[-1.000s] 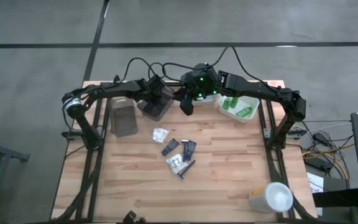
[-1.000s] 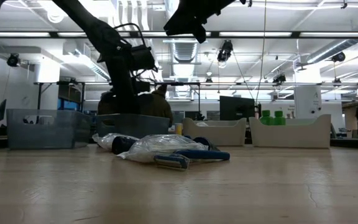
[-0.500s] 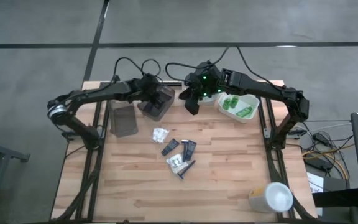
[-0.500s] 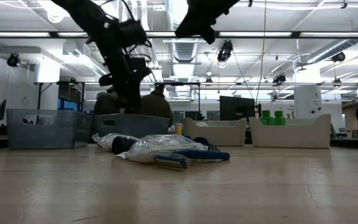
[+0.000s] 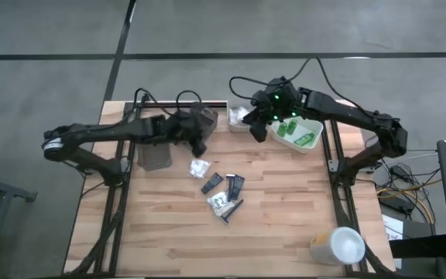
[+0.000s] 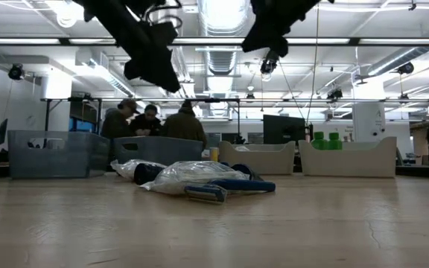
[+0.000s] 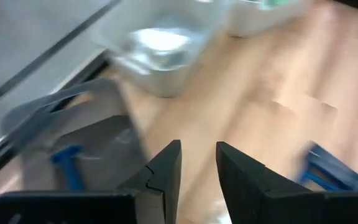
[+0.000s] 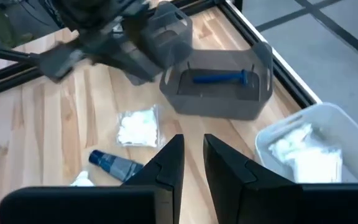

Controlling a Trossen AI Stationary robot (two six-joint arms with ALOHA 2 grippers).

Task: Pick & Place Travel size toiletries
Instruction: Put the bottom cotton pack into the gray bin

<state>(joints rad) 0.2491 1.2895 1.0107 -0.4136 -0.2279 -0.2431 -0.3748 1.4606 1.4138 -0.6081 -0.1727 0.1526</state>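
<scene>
At the left gripper [image 7: 197, 146], you have two dark fingers parted by a small gap with nothing between them, bare wood showing through. From overhead this left gripper [image 5: 199, 144] hangs off the tabletop just beside the dark brown plastic tray [image 5: 205, 118], with the single white crinkly packet [image 5: 200, 167] lying on the wood close by. At the right gripper [image 8: 193, 138], the fingers leave only a narrow slit, also empty. Overhead it [image 5: 259, 132] sits between the small white tray of white packets [image 5: 238, 118] and the larger white tray [image 5: 320, 130] holding the bright green bottles [image 5: 293, 130]. The level view puts both grippers high over the table, left [image 6: 155, 71], right [image 6: 274, 33].

Your right wrist camera shows a blue razor [image 8: 219, 78] lying inside the brown tray [image 8: 219, 106], and the loose white packet [image 8: 137, 126] flat on the boards near it. The grey slatted tray [image 5: 155, 159] stands beside the brown one, under the left arm. The rest of the toiletries are mid-table, well apart from both grippers: dark navy flat tubes [image 5: 224, 184] and another white packet [image 5: 220, 203] touching in a loose heap [image 6: 199, 182]. A big white cup [image 5: 339, 246] lies at the near right corner. People [image 6: 151, 123] are in the room behind the table
</scene>
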